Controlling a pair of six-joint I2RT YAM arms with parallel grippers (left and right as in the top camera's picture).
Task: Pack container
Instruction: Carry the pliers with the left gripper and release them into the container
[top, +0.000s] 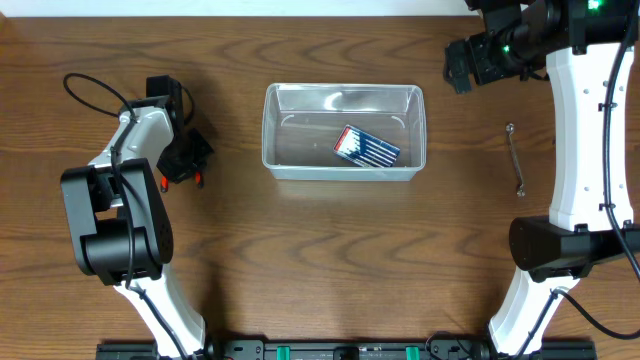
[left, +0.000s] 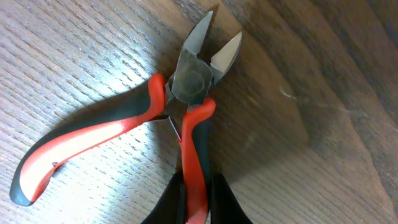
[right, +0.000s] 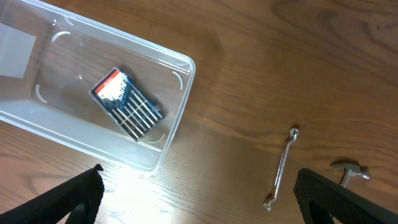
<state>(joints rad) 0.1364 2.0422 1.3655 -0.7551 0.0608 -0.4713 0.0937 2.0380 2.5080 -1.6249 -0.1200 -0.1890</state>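
Dark brown wood-grain table (top: 330, 260) is filling nearly the whole overhead view, with a thin pale strip showing past its far edge and a black rail running along the near edge. Glare is washing out the grain in both wrist views. The clear, translucent plastic rectangular container (top: 343, 90) with rounded corners and a rim is sitting flat at table centre, slightly toward the far side, between the two arms and well apart from both. It is lying long side left-right, with its walls catching highlights and the wood showing through the bottom. A blue-and-red flat pack of small metal drivers (top: 366, 147) is lying inside on the floor, angled, toward the right half. The left gripper (top: 185, 160) is sitting low over the table at left; its fingers (left: 227, 202) are pinching one handle of the red-and-black diagonal cutters (left: 189, 81), which are lying on the wood with blades parted. The right gripper (top: 460, 68) is hanging at the far right with its fingers (right: 68, 199) spread wide, holding nothing. A slim silver wrench (top: 515, 160) is lying on the table right of the container. From the right wrist, a small silvery piece (right: 348, 169) is peeking out beside it; I can't tell what it is.
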